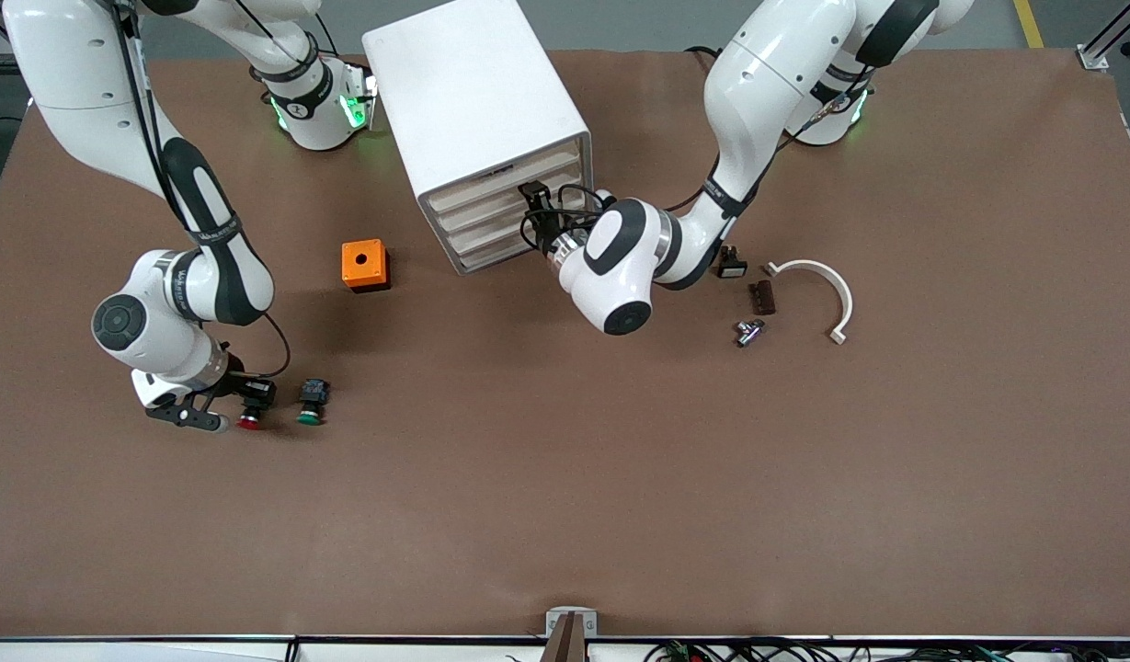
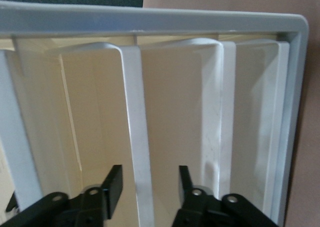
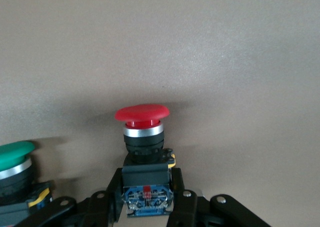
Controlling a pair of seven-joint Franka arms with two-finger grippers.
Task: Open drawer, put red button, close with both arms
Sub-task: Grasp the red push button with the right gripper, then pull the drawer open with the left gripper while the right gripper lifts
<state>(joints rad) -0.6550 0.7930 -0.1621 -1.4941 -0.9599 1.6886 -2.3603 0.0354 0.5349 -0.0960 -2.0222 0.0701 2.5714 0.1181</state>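
Right tool (image 3: 146, 199) low on worktop (image 1: 565, 515) near right-arm edge, fingers straddling red button (image 3: 143, 137) body; can't tell if clamped. Left tool (image 2: 147, 184) parted around drawer (image 2: 137, 137) front lip, cabinet (image 1: 477, 119) at robot-side edge, set for pull. Watch green button (image 1: 311, 403) just beside.

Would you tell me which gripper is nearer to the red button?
Right. The right gripper straddles the red button; the left gripper is open at the cabinet's drawer fronts.
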